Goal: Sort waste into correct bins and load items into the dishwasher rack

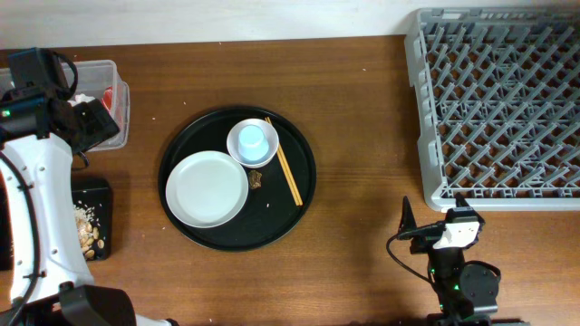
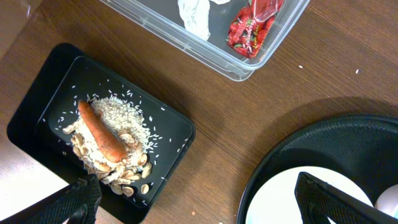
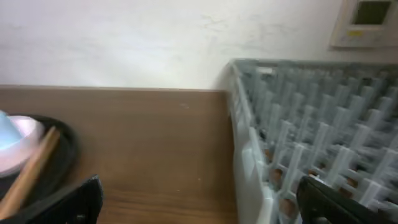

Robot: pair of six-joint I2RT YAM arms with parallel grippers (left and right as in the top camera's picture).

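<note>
The round black tray point(image 1: 181, 149) carries a white plate point(image 1: 207, 187), a light-blue cup point(image 1: 252, 140), wooden chopsticks point(image 1: 288, 172) and a small dark brown bit point(image 1: 257, 179). The clear tub point(image 2: 249, 65) holds white tissue point(image 2: 196, 15) and a red wrapper point(image 2: 252, 25). The black bin point(image 2: 43, 118) holds rice-like scraps point(image 2: 124, 112) and an orange carrot point(image 2: 102, 134). My left gripper point(image 2: 205, 205) is open and empty, above the table between the black bin and the tray. My right gripper point(image 3: 199, 208) is open and empty, above the table beside the grey rack point(image 3: 311, 155).
The grey rack point(image 1: 498, 100) fills the table's right side and holds nothing. The clear tub point(image 1: 113, 100) and black bin point(image 1: 95, 195) stand at the left edge, partly under my left arm. The plate's edge point(image 2: 280, 199) shows in the left wrist view.
</note>
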